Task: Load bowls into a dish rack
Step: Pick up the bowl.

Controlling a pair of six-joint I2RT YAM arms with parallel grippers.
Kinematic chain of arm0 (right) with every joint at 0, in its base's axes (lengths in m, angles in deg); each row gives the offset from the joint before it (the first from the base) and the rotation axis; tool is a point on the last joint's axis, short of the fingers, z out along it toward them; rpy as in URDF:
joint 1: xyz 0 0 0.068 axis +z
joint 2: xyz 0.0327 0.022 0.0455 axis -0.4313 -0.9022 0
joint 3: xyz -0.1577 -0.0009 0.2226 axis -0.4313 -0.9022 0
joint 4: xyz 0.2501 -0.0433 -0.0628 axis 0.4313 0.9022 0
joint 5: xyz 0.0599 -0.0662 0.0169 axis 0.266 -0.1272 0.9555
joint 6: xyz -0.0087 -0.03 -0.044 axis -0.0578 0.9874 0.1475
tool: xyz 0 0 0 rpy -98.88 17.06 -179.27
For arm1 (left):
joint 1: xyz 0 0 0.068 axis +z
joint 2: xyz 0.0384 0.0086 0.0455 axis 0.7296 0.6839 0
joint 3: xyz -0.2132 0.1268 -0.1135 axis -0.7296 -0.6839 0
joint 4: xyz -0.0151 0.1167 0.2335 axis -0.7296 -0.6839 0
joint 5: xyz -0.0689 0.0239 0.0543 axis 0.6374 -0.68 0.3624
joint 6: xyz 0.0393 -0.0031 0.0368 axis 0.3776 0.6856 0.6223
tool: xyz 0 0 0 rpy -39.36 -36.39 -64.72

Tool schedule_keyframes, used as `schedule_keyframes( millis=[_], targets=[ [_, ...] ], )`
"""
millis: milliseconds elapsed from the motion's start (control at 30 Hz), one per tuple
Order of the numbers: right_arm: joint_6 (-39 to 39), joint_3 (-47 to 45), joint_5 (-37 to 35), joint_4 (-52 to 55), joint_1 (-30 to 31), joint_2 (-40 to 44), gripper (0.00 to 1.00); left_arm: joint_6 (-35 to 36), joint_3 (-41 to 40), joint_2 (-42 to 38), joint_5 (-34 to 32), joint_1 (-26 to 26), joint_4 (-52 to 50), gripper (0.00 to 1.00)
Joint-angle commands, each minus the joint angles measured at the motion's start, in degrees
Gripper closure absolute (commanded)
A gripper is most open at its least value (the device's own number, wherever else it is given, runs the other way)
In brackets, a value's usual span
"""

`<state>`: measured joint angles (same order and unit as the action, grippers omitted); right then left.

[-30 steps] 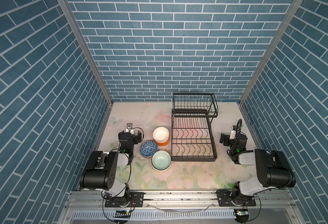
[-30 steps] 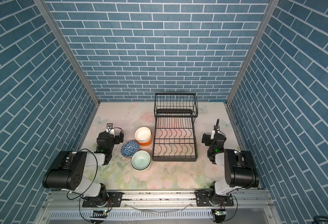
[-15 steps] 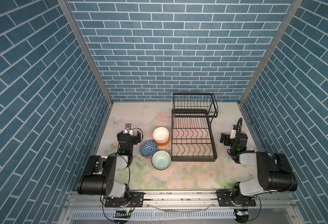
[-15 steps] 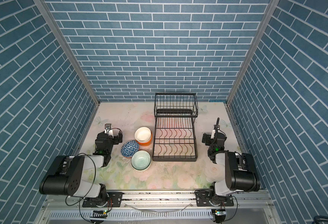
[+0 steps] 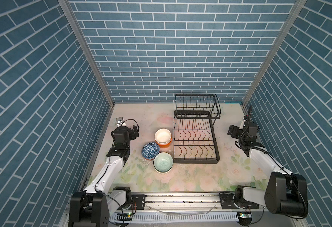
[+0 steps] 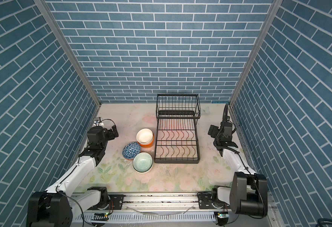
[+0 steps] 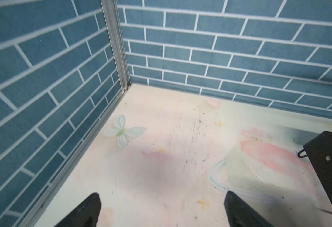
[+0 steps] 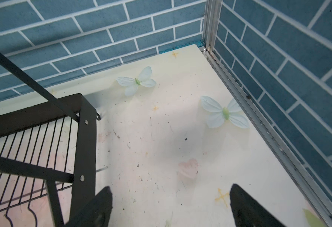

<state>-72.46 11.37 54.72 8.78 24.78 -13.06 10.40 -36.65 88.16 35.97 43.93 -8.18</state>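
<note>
Bowls (image 5: 163,162) unmoved in three piles on table (image 5: 180,182) (image 5: 196,169), just beside empty dish rack. Left gripper (image 5: 134,132) nudged forward a little, near blue bowl (image 5: 150,150), spread wide, holding nothing. Right gripper (image 5: 232,132) wide too, empty. Loading not begun.

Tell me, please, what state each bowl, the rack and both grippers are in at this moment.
white bowl, upright, nested in the orange bowl
orange bowl, upright, beside the rack
blue patterned bowl, upright, outside the rack
green bowl, upright, stacked on a pale bowl
dish rack, both tiers empty
left gripper, jaws open, empty
right gripper, jaws open, empty
</note>
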Motion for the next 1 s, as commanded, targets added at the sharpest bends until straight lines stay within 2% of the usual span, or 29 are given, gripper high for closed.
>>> schedule_keyframes(
  millis=[0, 233, 467, 633, 833, 967],
  targets=[
    [-5.2, 4.0, -3.1, 14.0, 1.2, 3.3, 0.08, -8.4, 5.4, 2.1, 0.9, 0.1, -22.2, 0.0],
    [-11.1, 9.3, 0.4, 30.8, 3.0, 7.0, 0.14, -15.2, 9.4, 1.6, 9.8, 0.0, -33.9, 0.0],
    [-13.9, 11.0, 6.2, 39.1, 7.3, 9.5, 0.17, -17.4, 13.1, 0.3, 17.9, -1.4, -40.3, 0.0],
    [-13.9, 12.9, 9.2, 42.9, 11.4, 9.5, 0.25, -19.1, 16.9, 0.3, 17.8, -6.4, -44.3, 0.0],
    [-14.2, 14.5, 9.9, 42.9, 16.5, 8.8, 0.26, -22.0, 20.1, 4.6, 16.9, -13.6, -43.7, 0.03],
    [-14.3, 15.2, 10.0, 41.6, 19.7, 7.2, 0.26, -23.9, 20.7, 8.7, 16.7, -16.6, -41.1, 0.07]
  ],
)
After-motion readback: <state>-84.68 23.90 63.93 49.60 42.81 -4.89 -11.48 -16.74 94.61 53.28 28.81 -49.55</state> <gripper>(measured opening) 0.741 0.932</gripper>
